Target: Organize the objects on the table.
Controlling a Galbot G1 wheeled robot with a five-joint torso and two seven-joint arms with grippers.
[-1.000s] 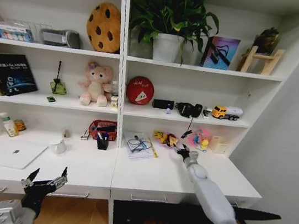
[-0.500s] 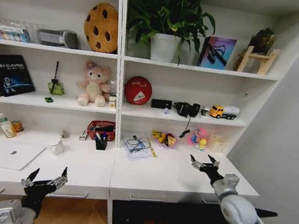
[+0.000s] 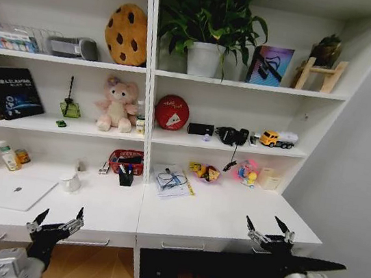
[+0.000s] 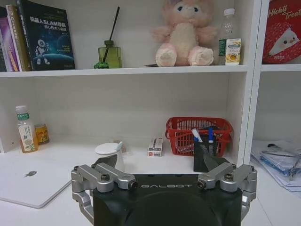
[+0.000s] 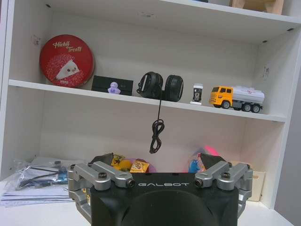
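Observation:
The long white table (image 3: 216,216) carries a silver laptop (image 3: 16,190) at its left end, lying flat and closed (image 4: 28,181). Blue-capped and black-capped pens stand in a black cup (image 3: 127,173) (image 4: 203,141) in front of a red basket (image 3: 127,160). A tiny green toy car (image 3: 60,123) sits on the shelf above. Snack packets (image 3: 203,172) lie at the back right. My left gripper (image 3: 57,223) hangs open above the desk's front edge on the left. Open and empty, my right gripper (image 3: 269,232) hovers at the front edge on the right.
A white-capped bottle (image 3: 5,154) and a small amber jar (image 3: 24,156) stand at the back left, with a white cup (image 3: 71,182) nearby. Papers with a cable (image 3: 171,180) lie mid-desk, and a colourful toy (image 3: 248,171) and a beige box (image 3: 271,180) sit at the back right. Shelves rise behind.
My right arm has drawn back from the snack packets at the rear of the desk to its front right edge, still empty. The left arm has not moved.

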